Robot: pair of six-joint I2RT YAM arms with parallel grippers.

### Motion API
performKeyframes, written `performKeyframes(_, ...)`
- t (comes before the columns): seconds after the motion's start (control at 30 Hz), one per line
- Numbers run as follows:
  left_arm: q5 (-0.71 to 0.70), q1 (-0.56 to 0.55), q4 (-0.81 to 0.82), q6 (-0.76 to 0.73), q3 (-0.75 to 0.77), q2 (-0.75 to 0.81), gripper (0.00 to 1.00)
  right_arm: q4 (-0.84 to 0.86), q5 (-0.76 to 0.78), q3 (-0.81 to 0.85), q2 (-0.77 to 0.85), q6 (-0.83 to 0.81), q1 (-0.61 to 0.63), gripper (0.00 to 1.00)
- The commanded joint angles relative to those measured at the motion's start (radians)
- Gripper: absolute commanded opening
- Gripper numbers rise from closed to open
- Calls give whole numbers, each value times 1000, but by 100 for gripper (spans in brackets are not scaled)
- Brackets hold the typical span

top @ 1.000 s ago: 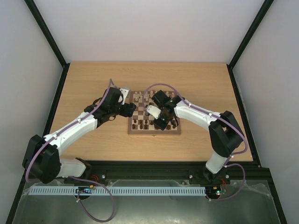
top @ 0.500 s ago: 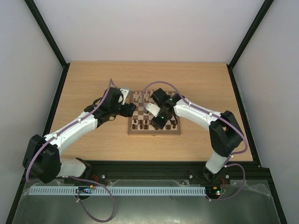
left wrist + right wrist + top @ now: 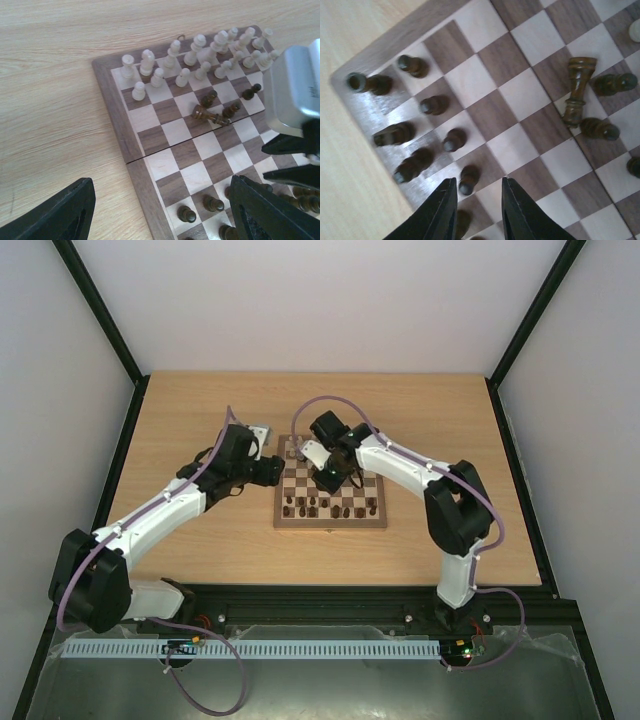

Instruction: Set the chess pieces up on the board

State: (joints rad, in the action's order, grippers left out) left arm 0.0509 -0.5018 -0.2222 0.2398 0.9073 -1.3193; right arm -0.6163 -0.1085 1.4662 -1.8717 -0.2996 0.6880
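The board lies mid-table. Dark brown chess pieces stand along its near rows and cream pieces along the far edge. In the left wrist view, cream pieces fill the far rows, and one dark piece lies toppled among a few standing dark ones. My left gripper is wide open and empty over the board's left rim. My right gripper is open and empty, hovering over the board with a dark pawn by its left finger. The toppled piece lies to its upper right.
The board rests on a wooden table inside a walled enclosure with black frame posts. My right wrist housing hangs over the board's right part in the left wrist view. Both arms crowd the board's far-left area.
My right gripper has moved from the board's near middle toward its far left. My left gripper has drawn back slightly to the left.
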Motion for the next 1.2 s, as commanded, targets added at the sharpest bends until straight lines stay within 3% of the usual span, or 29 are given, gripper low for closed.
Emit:
performKeyframes(0.0, -21, 39, -5, 39, 3, 29, 75, -5, 76, 77, -75, 15, -5, 26)
performKeyframes(0.43, 21, 75, -2, 51, 4, 21, 75, 32, 164, 183, -202, 28, -9, 30)
performKeyframes(0.9, 46, 85, -1, 53, 5, 11, 75, 20, 173, 182, -262, 42, -12, 30)
performKeyframes(1.17, 49, 86, 0, 56, 4, 9, 75, -9, 123, 166, -250, 63, -12, 17)
